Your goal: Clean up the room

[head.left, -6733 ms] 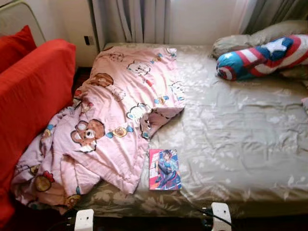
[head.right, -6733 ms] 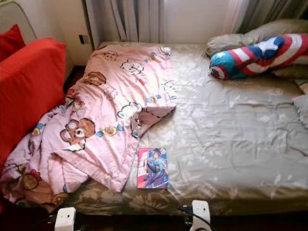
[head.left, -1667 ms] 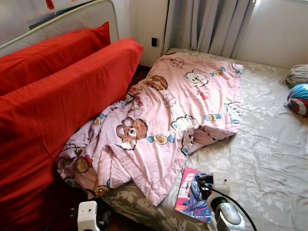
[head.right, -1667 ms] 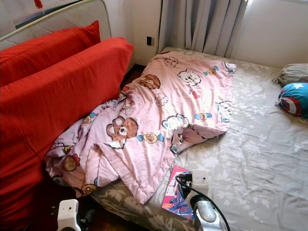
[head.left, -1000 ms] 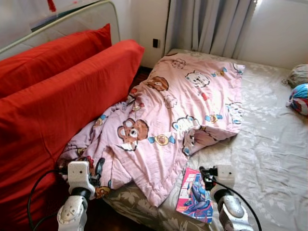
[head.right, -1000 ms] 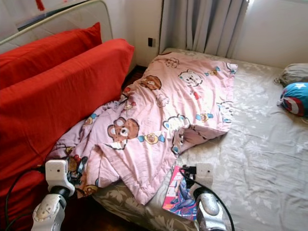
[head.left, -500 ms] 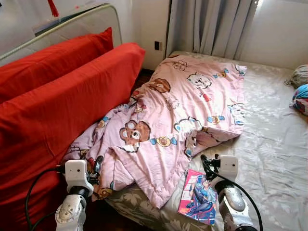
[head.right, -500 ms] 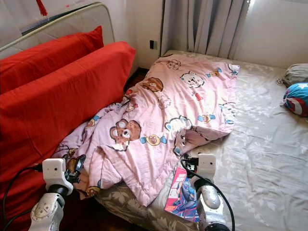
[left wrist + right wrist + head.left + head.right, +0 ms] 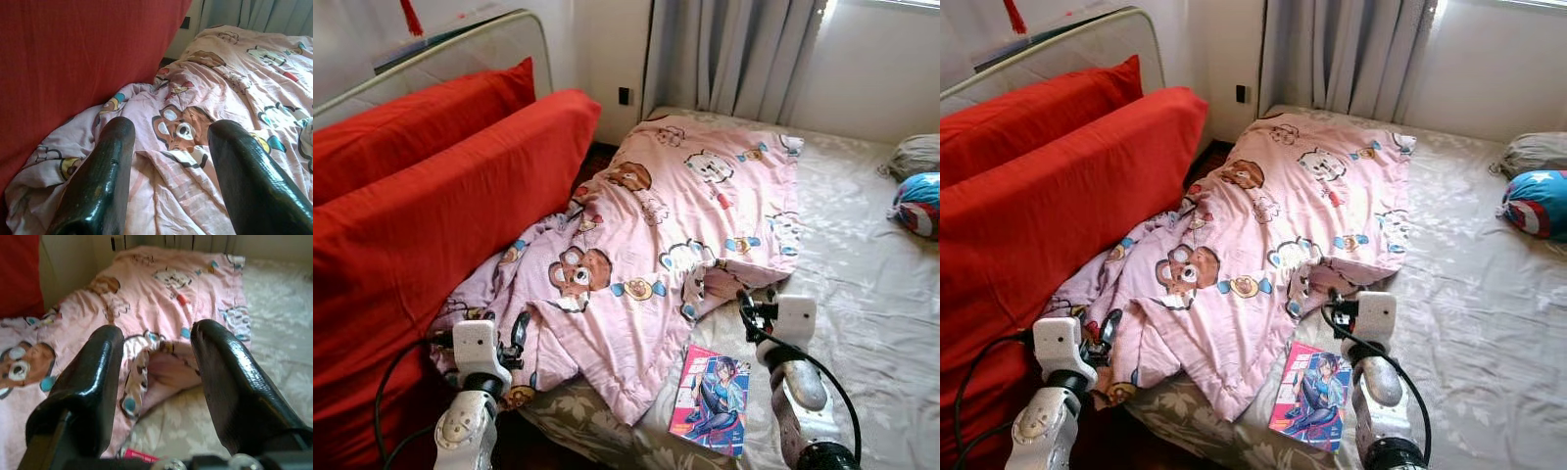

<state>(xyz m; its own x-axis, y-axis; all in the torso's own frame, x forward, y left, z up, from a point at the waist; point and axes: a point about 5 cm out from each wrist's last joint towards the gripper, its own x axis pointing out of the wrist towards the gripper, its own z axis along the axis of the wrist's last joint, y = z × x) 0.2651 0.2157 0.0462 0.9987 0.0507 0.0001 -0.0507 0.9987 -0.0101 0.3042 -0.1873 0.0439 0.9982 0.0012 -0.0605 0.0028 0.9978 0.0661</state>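
A crumpled pink blanket (image 9: 666,235) with cartoon bears lies across the left half of the bed, one end spilling off beside the red cushions. A colourful comic book (image 9: 715,398) rests on the grey sheet near the bed's front edge. My left gripper (image 9: 516,336) hovers open over the blanket's hanging corner; its fingers (image 9: 105,176) frame the bear print (image 9: 178,128). My right gripper (image 9: 745,308) is open above the sheet, just past the book and pointing at the blanket's folded edge (image 9: 161,364).
Two large red cushions (image 9: 431,206) lean against a headboard on the left. The bed's grey sheet (image 9: 871,304) stretches right, with a red-white-blue shield pillow (image 9: 915,204) and a grey pillow (image 9: 915,154) at its far right. Curtains (image 9: 734,54) hang behind.
Both arms have risen into view and reached forward: the left gripper to the blanket's hanging corner, the right gripper past the book toward the blanket's edge. The camera turned left over the sequence.
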